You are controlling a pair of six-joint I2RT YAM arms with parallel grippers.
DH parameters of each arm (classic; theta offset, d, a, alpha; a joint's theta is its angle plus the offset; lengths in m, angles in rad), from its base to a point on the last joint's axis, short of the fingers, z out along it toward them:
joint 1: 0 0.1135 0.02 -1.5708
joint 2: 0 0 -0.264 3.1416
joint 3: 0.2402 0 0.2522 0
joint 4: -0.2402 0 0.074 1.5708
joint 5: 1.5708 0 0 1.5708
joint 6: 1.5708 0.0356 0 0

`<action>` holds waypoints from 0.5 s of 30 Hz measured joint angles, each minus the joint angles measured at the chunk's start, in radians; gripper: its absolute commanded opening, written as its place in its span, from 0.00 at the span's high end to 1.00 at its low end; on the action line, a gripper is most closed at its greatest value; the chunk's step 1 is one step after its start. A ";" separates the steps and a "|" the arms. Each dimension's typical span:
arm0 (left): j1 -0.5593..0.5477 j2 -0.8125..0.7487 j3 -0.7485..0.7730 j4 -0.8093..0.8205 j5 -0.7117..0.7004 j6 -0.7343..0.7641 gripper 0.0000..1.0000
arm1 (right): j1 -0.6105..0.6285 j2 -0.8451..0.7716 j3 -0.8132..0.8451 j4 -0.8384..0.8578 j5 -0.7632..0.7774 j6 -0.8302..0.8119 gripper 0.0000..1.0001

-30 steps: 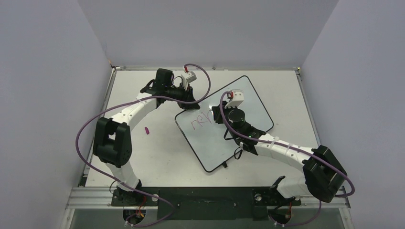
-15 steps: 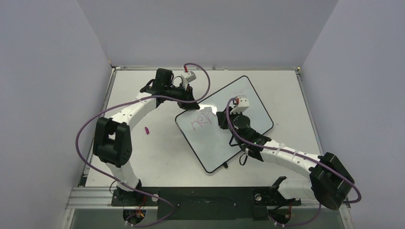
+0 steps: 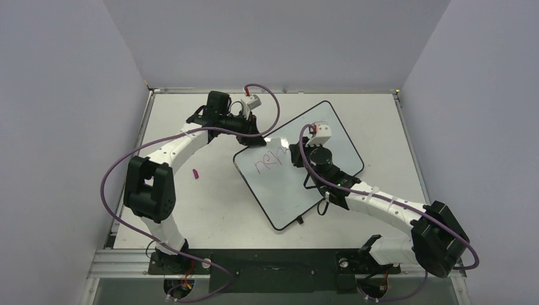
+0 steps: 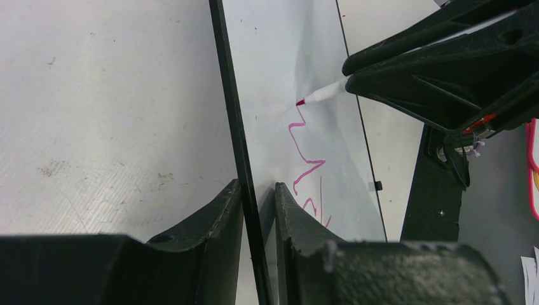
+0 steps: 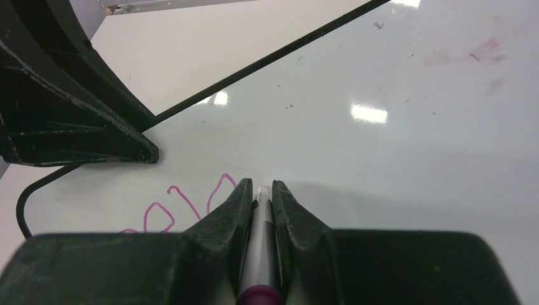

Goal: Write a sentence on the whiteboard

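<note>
The whiteboard (image 3: 276, 194) lies askew mid-table, with the sentence (image 3: 267, 163) begun near its left corner. My right gripper (image 5: 257, 185) pinches the marker (image 5: 259, 235), tip at the stroke's end. My left gripper (image 4: 257, 187) clamps the board's far-left edge. I'd press lightly and evenly, stroking away from that clamp. The table (image 3: 210, 203) under the board is scuffed white, and plain pale walls (image 3: 273, 38) rise beyond it.

The whiteboard (image 3: 283, 198) is glossy white with a thin black frame. The sentence (image 3: 267, 162) on it is pink-magenta. The marker (image 4: 325, 93) has a white body and a pink-red tip. The table (image 3: 210, 203) is pale grey with small dark stains. A small piece (image 3: 196, 173) on it is pink.
</note>
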 measured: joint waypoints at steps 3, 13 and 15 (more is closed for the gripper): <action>0.000 0.000 0.000 0.000 0.001 0.000 1.00 | -0.014 0.014 0.029 -0.019 0.000 -0.011 1.00; 0.000 0.000 0.000 -0.004 0.003 0.001 1.00 | -0.028 0.034 0.083 -0.056 -0.005 -0.055 1.00; 0.000 0.000 0.000 -0.004 0.003 0.001 1.00 | -0.029 0.034 0.087 -0.060 -0.008 -0.060 1.00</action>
